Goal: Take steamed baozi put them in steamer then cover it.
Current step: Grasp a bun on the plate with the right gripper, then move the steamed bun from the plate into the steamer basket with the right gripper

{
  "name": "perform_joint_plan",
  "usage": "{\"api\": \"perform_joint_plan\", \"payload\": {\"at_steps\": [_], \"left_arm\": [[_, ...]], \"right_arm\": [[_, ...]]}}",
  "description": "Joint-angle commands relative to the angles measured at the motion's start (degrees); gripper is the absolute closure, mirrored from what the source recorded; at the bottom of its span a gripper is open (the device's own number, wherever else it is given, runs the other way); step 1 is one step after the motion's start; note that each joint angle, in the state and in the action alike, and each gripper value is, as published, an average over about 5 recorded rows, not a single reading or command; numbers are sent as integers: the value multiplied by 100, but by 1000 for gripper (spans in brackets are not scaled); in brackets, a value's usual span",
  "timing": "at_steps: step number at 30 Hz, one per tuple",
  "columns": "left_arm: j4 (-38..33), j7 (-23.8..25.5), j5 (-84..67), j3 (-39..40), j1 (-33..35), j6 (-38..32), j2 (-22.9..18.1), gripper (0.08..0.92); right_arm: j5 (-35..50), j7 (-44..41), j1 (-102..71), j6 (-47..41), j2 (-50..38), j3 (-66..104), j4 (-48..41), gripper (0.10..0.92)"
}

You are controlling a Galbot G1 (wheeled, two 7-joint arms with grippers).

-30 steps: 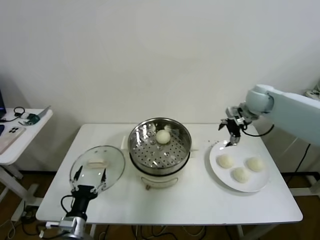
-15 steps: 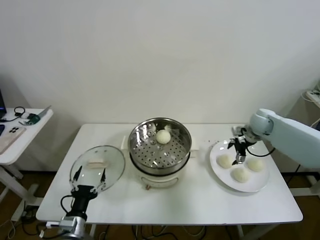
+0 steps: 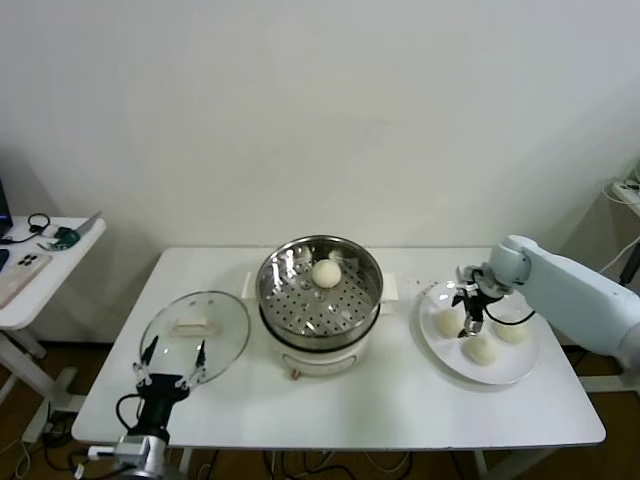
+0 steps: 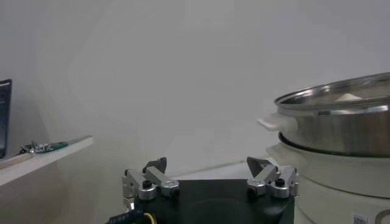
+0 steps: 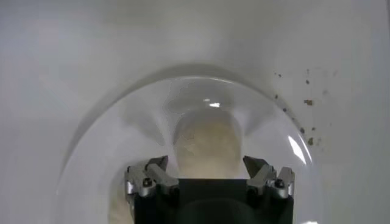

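The steamer [image 3: 290, 300] stands mid-table with one steamed baozi [image 3: 326, 272] on its perforated floor. Three more baozi [image 3: 447, 323] [image 3: 481, 349] [image 3: 512, 330] lie on a white plate [image 3: 512, 369] to its right. My right gripper [image 3: 468, 325] hangs low over that plate, open. In the right wrist view a baozi [image 5: 206, 141] lies between the spread fingers of the right gripper [image 5: 207, 165], apart from both. The cover [image 3: 222, 318], glass with a white handle [image 3: 192, 326], lies flat left of the steamer. My left gripper [image 3: 171, 357] waits open at the cover's near edge, holding nothing.
A side table [image 3: 55, 262] with a phone and small tools stands off the main table's left end. Dark crumbs [image 5: 308, 103] dot the tabletop beyond the plate [image 5: 116, 125]. In the left wrist view the steamer [image 4: 341, 125] rises close beside the left gripper [image 4: 207, 167].
My right arm swung from behind the plate down over it, coming to hang low among the baozi. The left gripper shifted slightly toward the table's front edge.
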Motion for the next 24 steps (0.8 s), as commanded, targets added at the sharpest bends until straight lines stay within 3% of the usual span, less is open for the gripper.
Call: {"api": "perform_joint_plan", "payload": {"at_steps": [1, 8, 17, 24], "left_arm": [[17, -1, 4, -20, -6, -9, -2, 177], [40, -2, 19, -7, -9, -12, -14, 177], [53, -7, 48, -14, 1, -33, -24, 177], [37, -8, 50, -17, 43, -62, -32, 177]], "right_arm": [[-247, 16, -223, 62, 251, 334, -471, 203], [-269, -93, -209, 129, 355, 453, -641, 211], [-88, -164, -179, 89, 292, 415, -518, 301], [603, -89, 232, -156, 7, 86, -104, 313]]}}
